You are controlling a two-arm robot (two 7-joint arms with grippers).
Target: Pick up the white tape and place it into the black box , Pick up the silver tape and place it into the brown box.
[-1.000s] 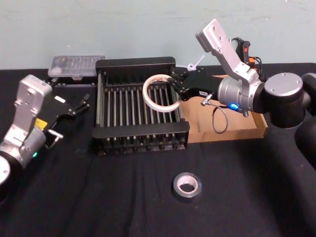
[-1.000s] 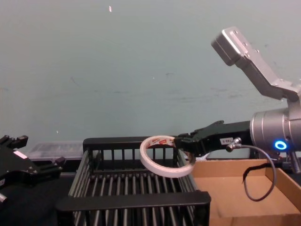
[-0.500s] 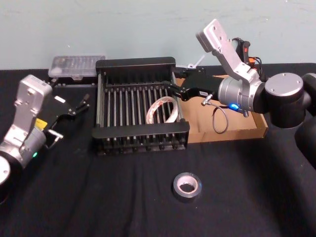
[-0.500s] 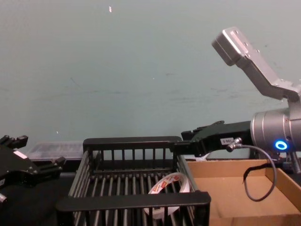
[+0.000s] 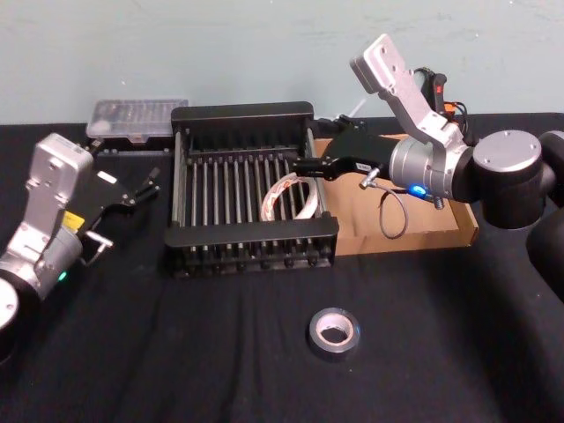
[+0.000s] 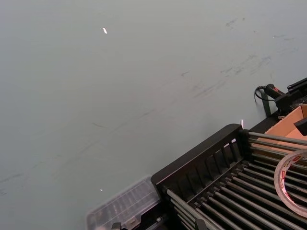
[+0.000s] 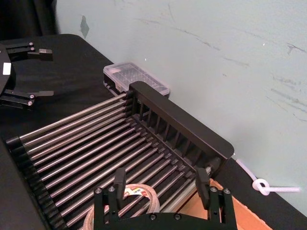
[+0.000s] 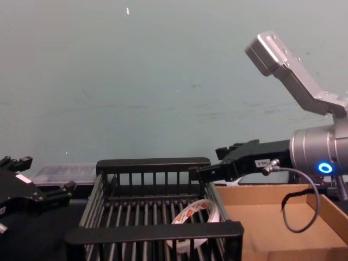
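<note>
White tape [image 5: 289,197] inside black box [image 5: 247,117], right half, leaning tilted on the slatted floor close to the right wall; red marks visible on its side. Right pincer [image 5: 302,166] above the box's right rim, over the tape, fingers spread apart and holding nothing. Silver tape [image 5: 334,330] flat on the black worktop [image 5: 176,352], near side, well apart from both boxes. Brown box [image 5: 441,233] touching the black box's right side, partly covered by the right arm. Left pincer [image 5: 141,187] parked left of the black box, low over the worktop, fingers apart, empty. Clear plastic case [image 5: 137,117] beyond it, far left.
</note>
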